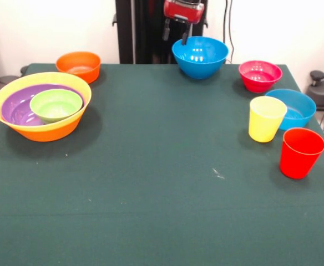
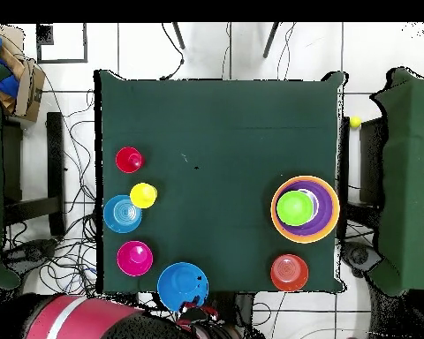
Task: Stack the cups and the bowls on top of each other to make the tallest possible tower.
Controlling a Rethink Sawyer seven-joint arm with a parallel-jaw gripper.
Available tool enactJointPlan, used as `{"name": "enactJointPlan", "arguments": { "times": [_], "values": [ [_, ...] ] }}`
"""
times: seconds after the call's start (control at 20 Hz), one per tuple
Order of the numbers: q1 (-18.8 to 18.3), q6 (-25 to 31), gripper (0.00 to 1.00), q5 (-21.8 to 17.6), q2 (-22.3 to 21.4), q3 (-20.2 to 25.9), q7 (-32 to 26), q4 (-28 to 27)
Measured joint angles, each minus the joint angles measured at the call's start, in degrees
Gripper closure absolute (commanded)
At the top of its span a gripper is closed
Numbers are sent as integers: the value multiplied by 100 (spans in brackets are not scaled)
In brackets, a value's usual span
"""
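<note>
Gripping: nothing, pincer [image 1: 184, 40] open above blue bowl [image 1: 200, 57]
Tower: green bowl [image 1: 56, 105] in purple bowl [image 1: 18, 108], in yellow-orange bowl [image 1: 42, 128]
Worktop: dark green cloth [image 1: 151, 166]
Room: white wall behind

We've got a dark green cloth-covered table [image 1: 162, 210] here. Sitting right on it: a large yellow-orange plastic bowl [image 1: 51, 130] on the front view's left, a small orange plastic bowl [image 1: 79, 65] just behind it, a glossy blue bowl [image 1: 200, 56] at the far edge, then a pink-red bowl [image 1: 259, 75], another blue bowl [image 1: 295, 108], a yellow tumbler [image 1: 266, 118] and a red tumbler [image 1: 300, 152] down the right side.
</note>
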Motion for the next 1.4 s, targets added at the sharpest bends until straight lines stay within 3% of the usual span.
{"name": "enactJointPlan", "arguments": {
  "times": [0.9,1.4],
  "values": [
    [73,-41,0,-37,154,-2,0,-140],
    [197,-65,0,99,623,-10,0,-377]
  ]
}}
